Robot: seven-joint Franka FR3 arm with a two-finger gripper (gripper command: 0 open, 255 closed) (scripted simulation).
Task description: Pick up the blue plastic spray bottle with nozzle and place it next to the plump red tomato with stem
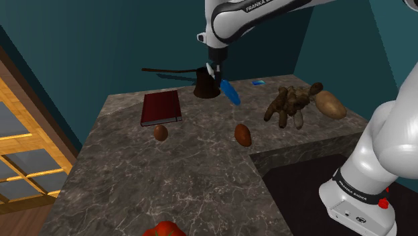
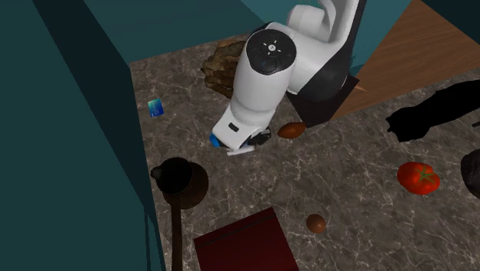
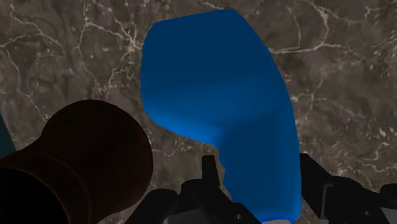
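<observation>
bottle [image 1: 230, 92] beside pot [image 1: 205, 86], tomato [image 2: 418, 177] well apart

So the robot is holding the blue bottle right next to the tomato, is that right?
Not quite. The gripper does hold the blue bottle, but beside the dark brown pot, not the tomato. The shoulder view shows the tomato far off, at the counter's near edge.

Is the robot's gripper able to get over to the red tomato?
Probably yes. The gripper holds the blue bottle above the counter, and just two low brown lumps lie between it and the tomato.
</observation>
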